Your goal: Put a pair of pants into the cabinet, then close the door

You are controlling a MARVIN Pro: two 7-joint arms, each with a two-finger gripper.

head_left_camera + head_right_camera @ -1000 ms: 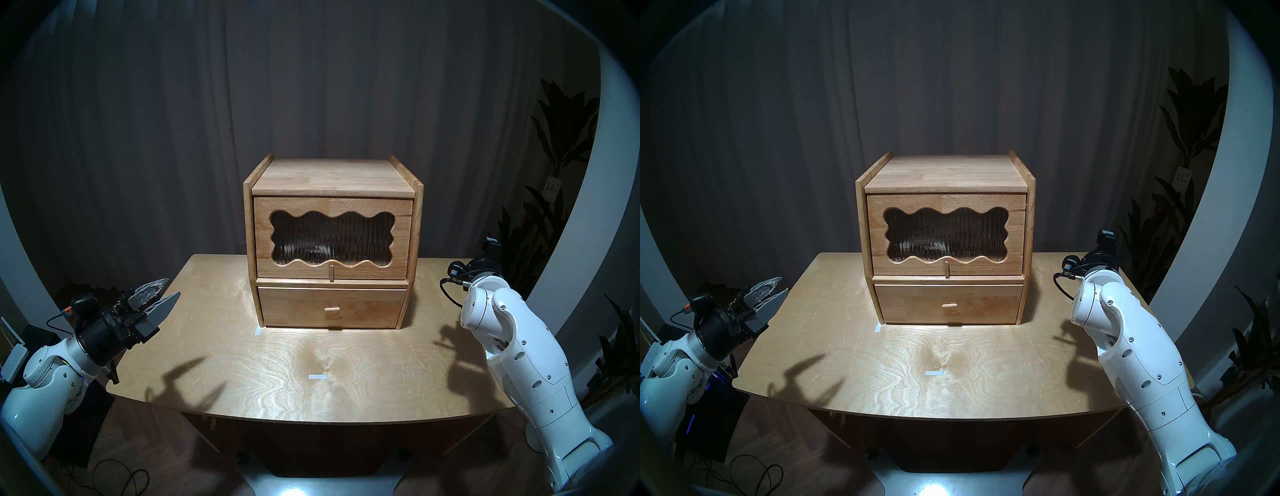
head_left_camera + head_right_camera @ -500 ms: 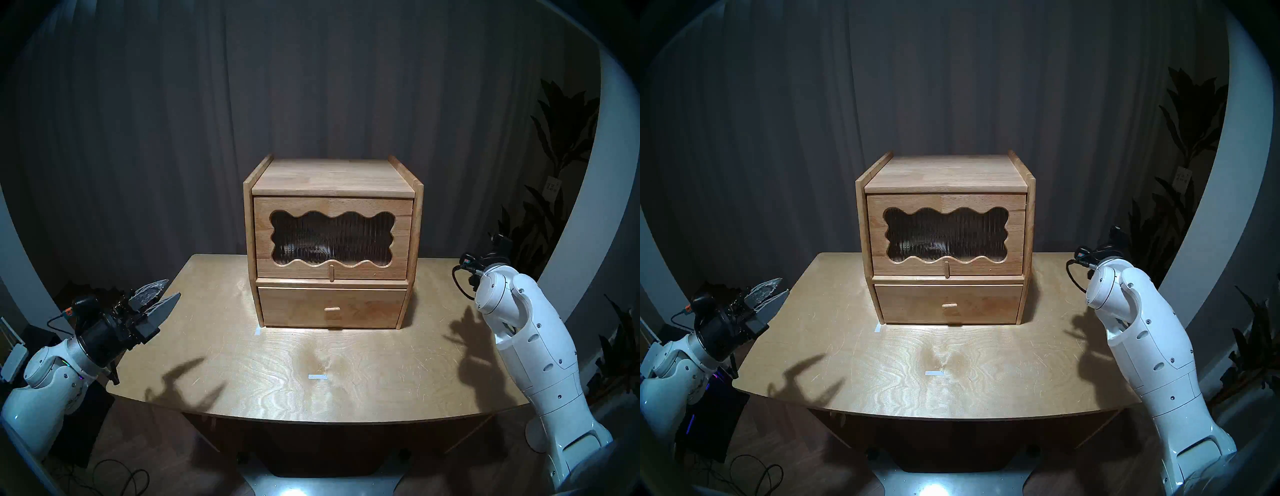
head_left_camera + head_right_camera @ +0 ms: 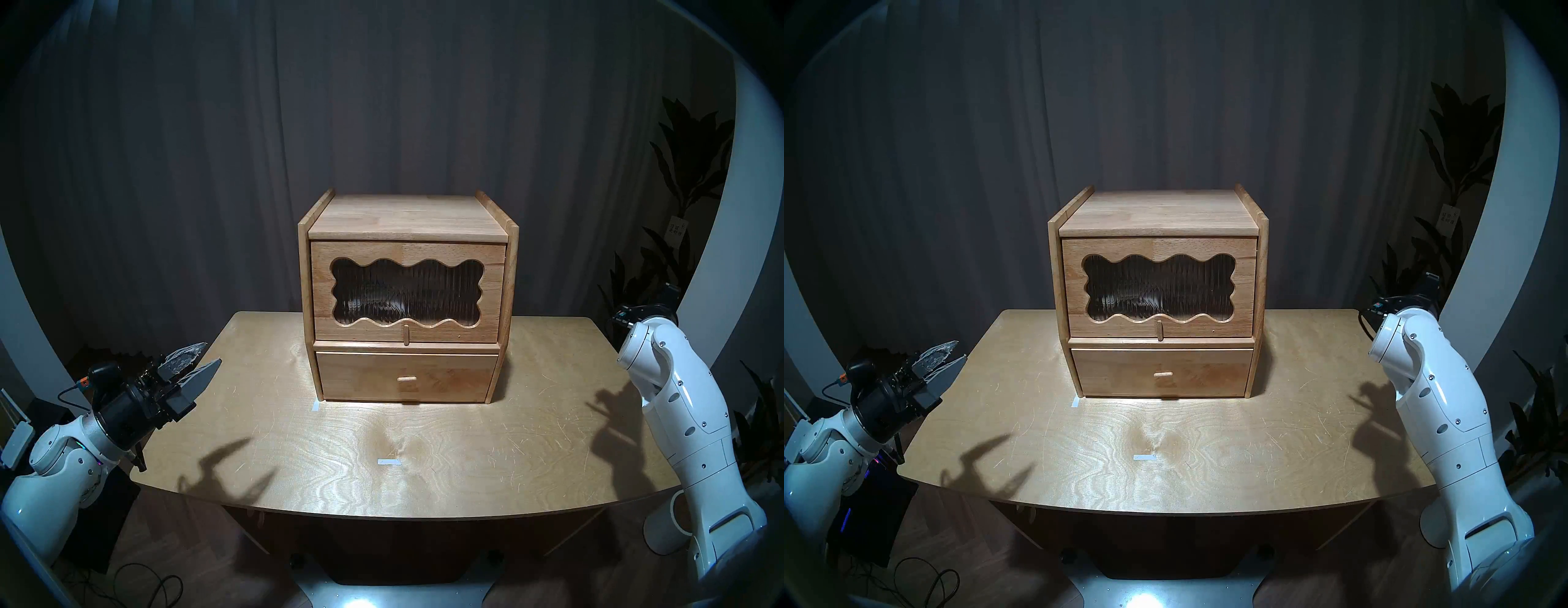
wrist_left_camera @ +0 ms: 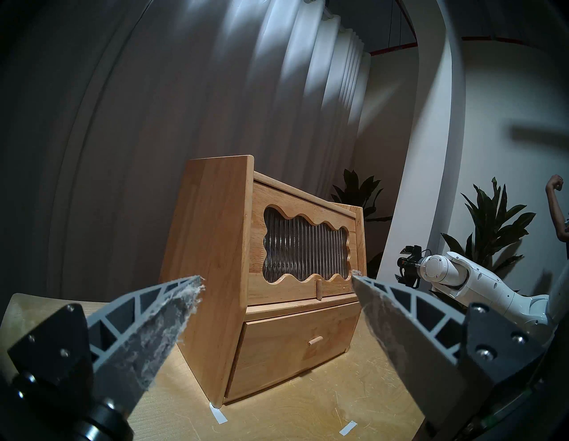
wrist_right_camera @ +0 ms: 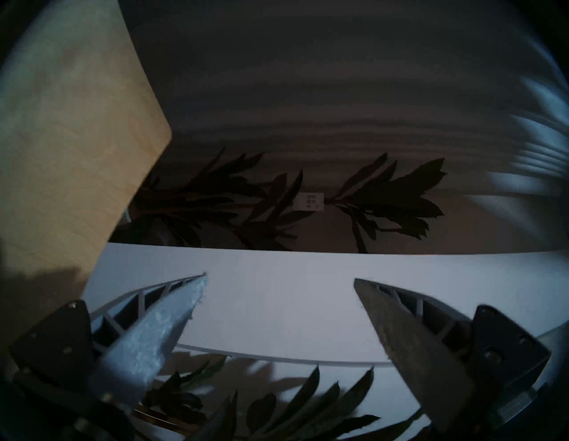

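Note:
The light-wood cabinet [image 3: 407,216] stands at the back middle of the table [image 3: 297,424]. Its door [image 3: 407,251] with the wavy ribbed-glass window is shut, peg handle [image 3: 406,334] at the bottom edge. The pair of pants is hidden; behind the glass I make out only blurred pale streaks. My left gripper [image 3: 211,352] hovers open and empty over the table's left edge, pointing at the cabinet [image 4: 215,246]. My right gripper [image 5: 280,277] is open and empty beyond the table's right rear corner, facing a white wall; in the head views its wrist hides it.
The drawer [image 3: 407,377] under the door is shut. Two white tape marks [image 3: 389,462] lie on the table. Dark plants [image 3: 679,178] and a white arch stand to the right, a grey curtain behind. A person [image 4: 557,209] stands at the far right.
My right arm has swung out to the right, from over the table's right side to past its right edge. The left arm, cabinet and door have not moved.

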